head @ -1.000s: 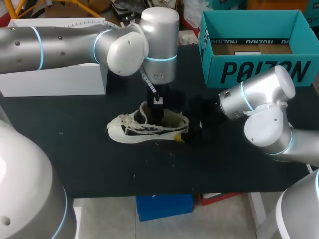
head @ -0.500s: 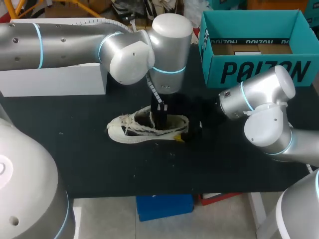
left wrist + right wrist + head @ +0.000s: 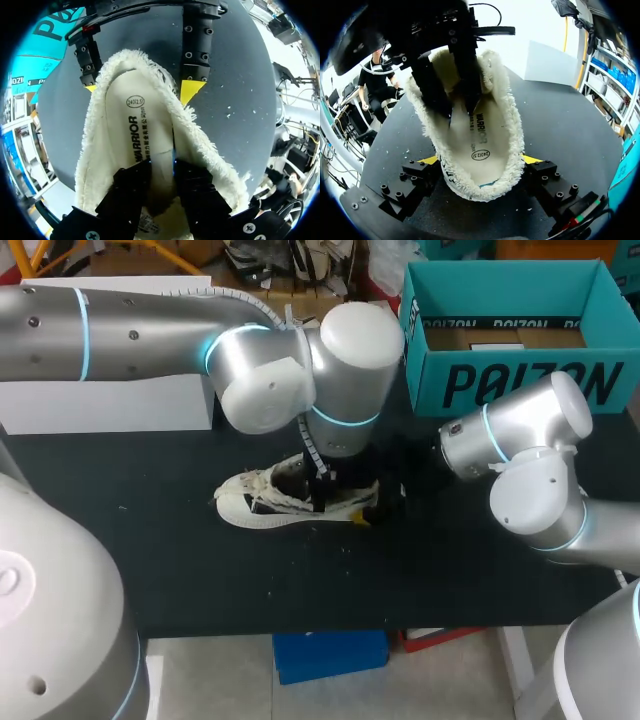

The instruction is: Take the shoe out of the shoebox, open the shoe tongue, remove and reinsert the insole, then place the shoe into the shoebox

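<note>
One shoe (image 3: 255, 506) on black table (image 3: 180, 565): right jaws pinch it; left jaws' state unclear.

black table (image 3: 200, 570), white box (image 3: 110, 400) on its far left side

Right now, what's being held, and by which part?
Right gripper clamps the shoe at its heel. Left gripper is inside, over the insole; whether it grips cannot be told.
</note>
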### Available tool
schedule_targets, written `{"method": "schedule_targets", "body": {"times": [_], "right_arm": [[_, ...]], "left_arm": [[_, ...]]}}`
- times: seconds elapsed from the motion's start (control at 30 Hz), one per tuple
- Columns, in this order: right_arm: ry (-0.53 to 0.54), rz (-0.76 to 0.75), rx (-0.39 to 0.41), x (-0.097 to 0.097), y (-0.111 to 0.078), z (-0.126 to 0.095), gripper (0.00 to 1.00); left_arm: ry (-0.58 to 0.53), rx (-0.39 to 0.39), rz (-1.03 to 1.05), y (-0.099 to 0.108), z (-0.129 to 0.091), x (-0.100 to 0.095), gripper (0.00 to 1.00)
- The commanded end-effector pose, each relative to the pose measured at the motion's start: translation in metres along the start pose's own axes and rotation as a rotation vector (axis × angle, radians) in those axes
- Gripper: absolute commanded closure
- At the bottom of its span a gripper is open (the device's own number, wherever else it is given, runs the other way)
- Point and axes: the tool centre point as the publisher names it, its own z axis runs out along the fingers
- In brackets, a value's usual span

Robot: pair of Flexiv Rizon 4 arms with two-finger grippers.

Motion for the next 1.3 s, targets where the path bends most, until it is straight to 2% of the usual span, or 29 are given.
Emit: {"method": "schedule_targets", "body": {"times": [0.03,0.33,0.47,0.73,1.1,1.3], "right_arm": [[0.0,0.002,0.001,-0.002,0.0,0.0,1.0],[0.0,0.002,0.001,-0.002,0.0,0.0,1.0],[0.0,0.002,0.001,-0.002,0.0,0.0,1.0],[0.0,0.002,0.001,-0.002,0.0,0.0,1.0],[0.0,0.002,0.001,-0.002,0.0,0.0,1.0],[0.0,0.002,0.001,-0.002,0.0,0.0,1.0]], "left_arm": [[-0.058,-0.018,0.015,-0.007,0.006,0.009,0.69],[-0.159,-0.018,-0.017,-0.01,0.009,0.0,0.67],[-0.21,-0.008,-0.088,-0.007,0.013,-0.004,0.73],[-0.311,-0.006,-0.179,-0.006,0.016,-0.015,0.67],[-0.416,-0.017,-0.228,0.001,0.02,-0.039,0.67],[-0.482,-0.011,-0.248,0.003,0.017,-0.052,0.62]]}}
